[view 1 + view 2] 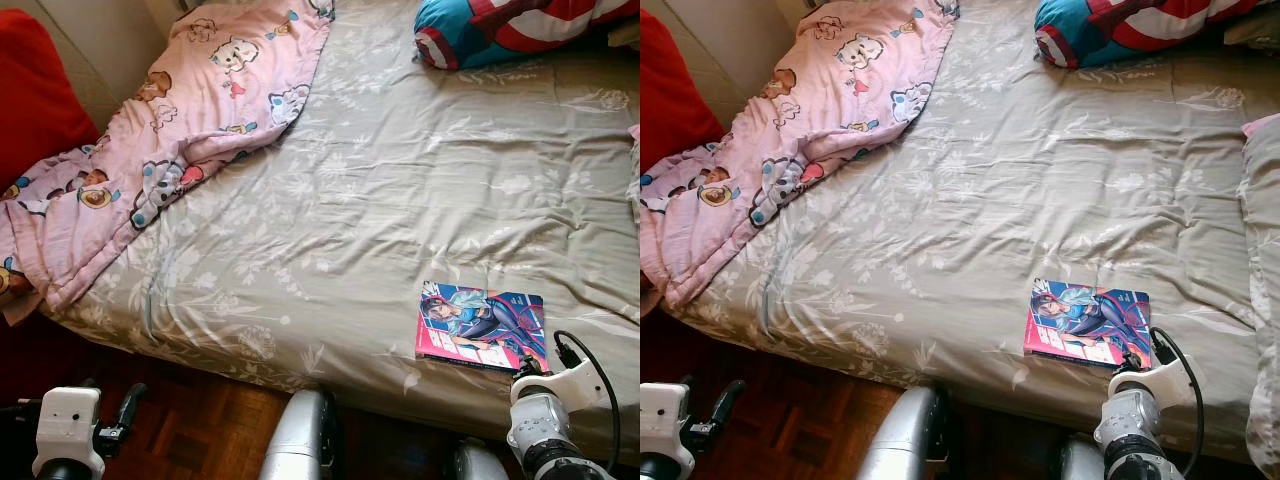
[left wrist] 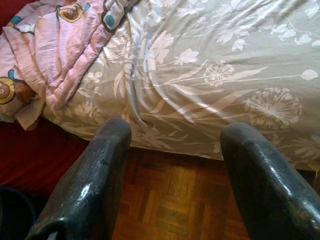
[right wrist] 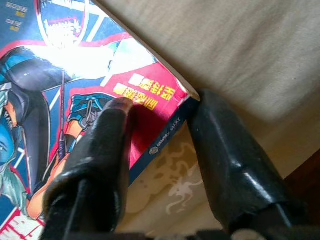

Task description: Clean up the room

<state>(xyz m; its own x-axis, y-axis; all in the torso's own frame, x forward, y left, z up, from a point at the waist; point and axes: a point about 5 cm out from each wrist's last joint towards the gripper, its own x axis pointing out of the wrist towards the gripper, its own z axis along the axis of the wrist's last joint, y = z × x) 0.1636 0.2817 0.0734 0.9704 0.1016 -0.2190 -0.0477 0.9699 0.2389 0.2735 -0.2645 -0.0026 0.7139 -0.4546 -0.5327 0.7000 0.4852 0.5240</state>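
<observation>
1. Right gripper (image 3: 160,105): low at the near edge of the bed, at about 5 o'clock in the head views. Fingers parted, one finger (image 3: 107,145) lying over the cover of the comic book, the other just off its near corner above the sheet. Not clenched on the book.
2. Comic book (image 1: 482,325): flat on the grey floral sheet (image 1: 400,190), face up, close to the bed's near edge at 5 o'clock. Cover shows a figure in blue against red and blue.
3. Left gripper (image 2: 172,130): low at 7 o'clock, over the wooden parquet floor (image 2: 175,195) just off the bed's edge. Fingers spread wide, holding nothing.
4. Pink cartoon-print blanket (image 1: 190,110): bunched along the bed's left side from 9 to 11 o'clock, its lower end hanging over the corner.
5. Red, white and blue cushion (image 1: 500,25): at the far end of the bed, 1 o'clock.
6. Red upholstery (image 1: 35,95): beside the bed at 10 o'clock.
</observation>
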